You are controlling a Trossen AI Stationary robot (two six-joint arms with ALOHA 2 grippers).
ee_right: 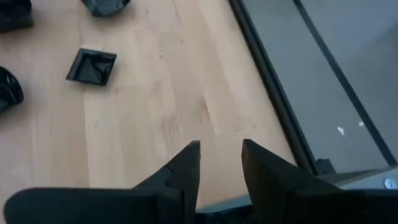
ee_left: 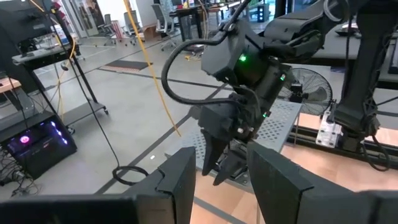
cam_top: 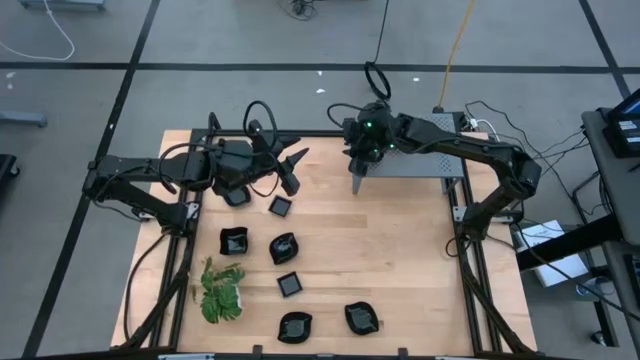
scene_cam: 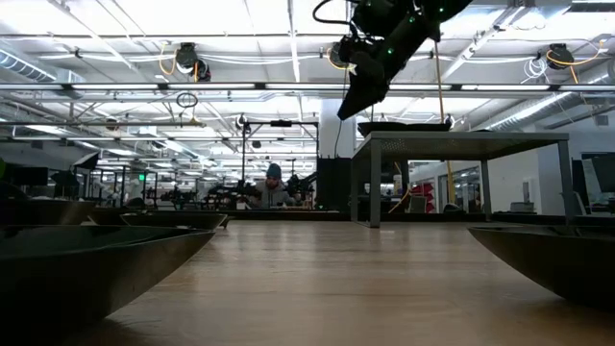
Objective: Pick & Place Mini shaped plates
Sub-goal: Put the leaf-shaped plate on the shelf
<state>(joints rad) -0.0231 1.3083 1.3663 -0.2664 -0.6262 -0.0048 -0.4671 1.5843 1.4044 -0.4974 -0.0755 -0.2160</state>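
— What's sitting around the desk [cam_top: 400,250] besides the dishes?

— A green leafy plant [cam_top: 220,293] at the near left corner, and a grey perforated metal box [cam_top: 420,160] along the far edge, right of the middle. Cables loop over both arms. Across the room, far behind the desk, a person [scene_cam: 274,187] sits at a bench.

— Anything blocking the arms?

— The right tool [cam_top: 358,180] hangs off the left end of that grey box, raised well above the wood (in the level view it is up near the ceiling lights). Bare desk lies beneath it. Its fingers [ee_right: 186,165] stand a little apart with nothing between them.

— And the left one?

— The left tool [cam_top: 292,168] is near the far edge, left of the middle, pointing across toward the right arm. Its fingers [ee_left: 180,180] are parted too, and empty.

— Where are the mini shaped plates?

— All but one on the left half of the desk. A square plate [cam_top: 281,206] lies just near-side of the left tool, with another dish [cam_top: 236,196] partly under that arm. Nearer still: two wavy-edged plates [cam_top: 233,240], a second square one [cam_top: 289,284], then two more [cam_top: 295,326] by the near edge. From the right tool they all lie nearer, all but one to the left, well apart from it.
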